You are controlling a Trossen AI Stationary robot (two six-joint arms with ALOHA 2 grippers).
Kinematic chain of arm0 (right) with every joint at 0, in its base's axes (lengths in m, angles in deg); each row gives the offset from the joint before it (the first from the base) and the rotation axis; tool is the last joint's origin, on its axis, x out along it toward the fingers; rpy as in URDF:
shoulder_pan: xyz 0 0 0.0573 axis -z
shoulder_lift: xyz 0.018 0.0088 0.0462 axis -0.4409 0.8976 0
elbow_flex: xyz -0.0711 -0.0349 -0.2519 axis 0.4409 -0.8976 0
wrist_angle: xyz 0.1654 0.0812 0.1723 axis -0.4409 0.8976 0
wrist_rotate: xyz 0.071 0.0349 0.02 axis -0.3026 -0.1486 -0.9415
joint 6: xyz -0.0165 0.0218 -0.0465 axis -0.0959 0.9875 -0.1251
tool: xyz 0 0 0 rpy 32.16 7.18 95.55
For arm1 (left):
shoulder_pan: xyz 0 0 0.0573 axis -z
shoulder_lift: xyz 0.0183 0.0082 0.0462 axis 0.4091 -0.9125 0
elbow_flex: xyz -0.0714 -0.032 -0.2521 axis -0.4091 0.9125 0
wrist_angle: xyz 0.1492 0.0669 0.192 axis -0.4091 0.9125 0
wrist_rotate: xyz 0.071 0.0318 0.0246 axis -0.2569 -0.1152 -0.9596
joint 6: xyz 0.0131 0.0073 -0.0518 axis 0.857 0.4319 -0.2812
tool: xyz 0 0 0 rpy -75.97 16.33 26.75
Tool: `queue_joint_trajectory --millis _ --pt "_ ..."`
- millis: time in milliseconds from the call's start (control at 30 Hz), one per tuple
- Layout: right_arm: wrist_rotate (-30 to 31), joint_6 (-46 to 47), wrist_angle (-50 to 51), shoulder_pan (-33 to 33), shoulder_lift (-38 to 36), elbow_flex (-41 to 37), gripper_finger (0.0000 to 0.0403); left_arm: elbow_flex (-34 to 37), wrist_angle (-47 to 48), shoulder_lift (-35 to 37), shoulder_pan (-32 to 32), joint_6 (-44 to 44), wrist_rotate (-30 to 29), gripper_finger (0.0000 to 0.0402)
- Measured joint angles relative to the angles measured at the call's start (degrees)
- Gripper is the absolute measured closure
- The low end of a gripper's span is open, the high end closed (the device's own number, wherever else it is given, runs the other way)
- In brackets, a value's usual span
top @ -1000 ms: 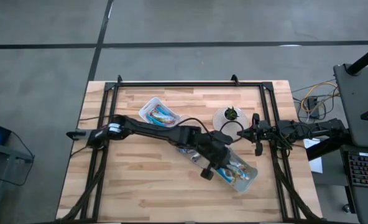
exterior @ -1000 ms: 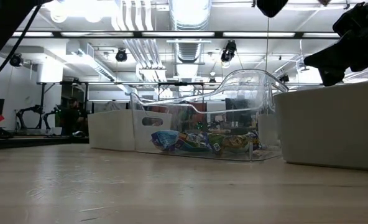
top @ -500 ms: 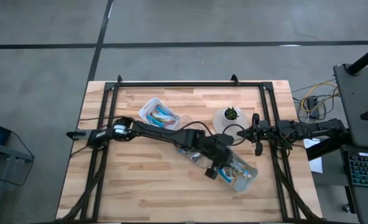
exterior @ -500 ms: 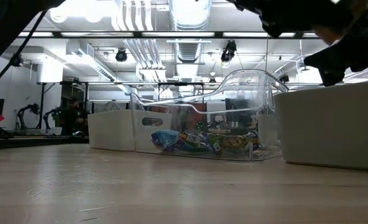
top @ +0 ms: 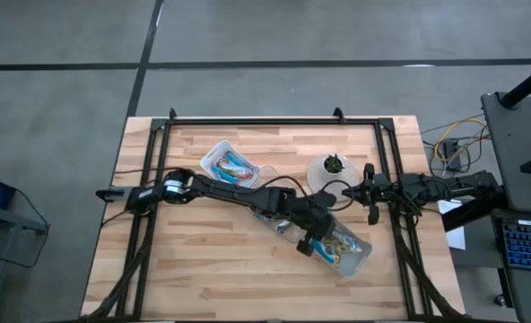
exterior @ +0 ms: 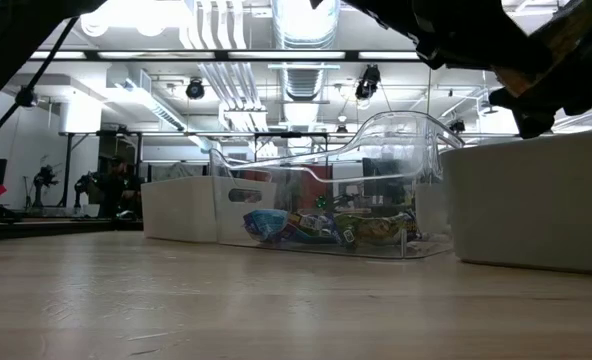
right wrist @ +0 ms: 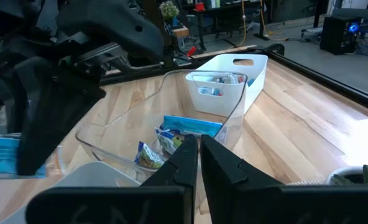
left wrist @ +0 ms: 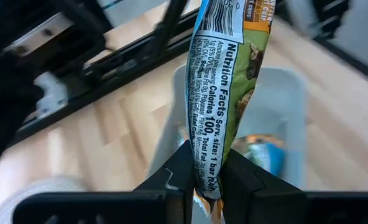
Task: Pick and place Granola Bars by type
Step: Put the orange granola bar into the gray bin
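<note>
Left wrist view shows the left gripper with its two dark fingers clenched on the lower end of a granola bar, a greenish-tan wrapper whose nutrition panel faces the camera; the bar stands up from between the fingers. Beyond it lies a white tray with another bar inside, resting on the wooden table.

From the high view, the left gripper sits at about 4 o'clock from the table's centre, over a white tray, which stands past the end of the clear tray. More granola bars lie loose inside that tray. The left arm stretches in from 9 o'clock. A third, smaller tray holding blue-wrapped bars sits at roughly 11 o'clock from the centre, right up against the other end of the clear tray. A white round bowl with something green in it stands at about 2 o'clock.

Right gripper has its fingers pressed together with nothing between them; in the high view it waits at the table's 3 o'clock edge, just beside the bowl.

Low view shows bars heaped at the bottom of the clear tray.
</note>
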Motion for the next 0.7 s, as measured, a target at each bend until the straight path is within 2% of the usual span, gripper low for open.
queue_joint_trajectory --millis 133,700 --pt "0.0 0.0 0.0 0.0 0.0 0.0 0.0390 0.0 0.5 0.0 0.0 -1.5 -6.2 0.0365" --pt "0.0 0.0 0.0 0.0 0.0 0.0 0.0390 0.0 0.5 0.0 0.0 -1.1 -3.1 0.0364"
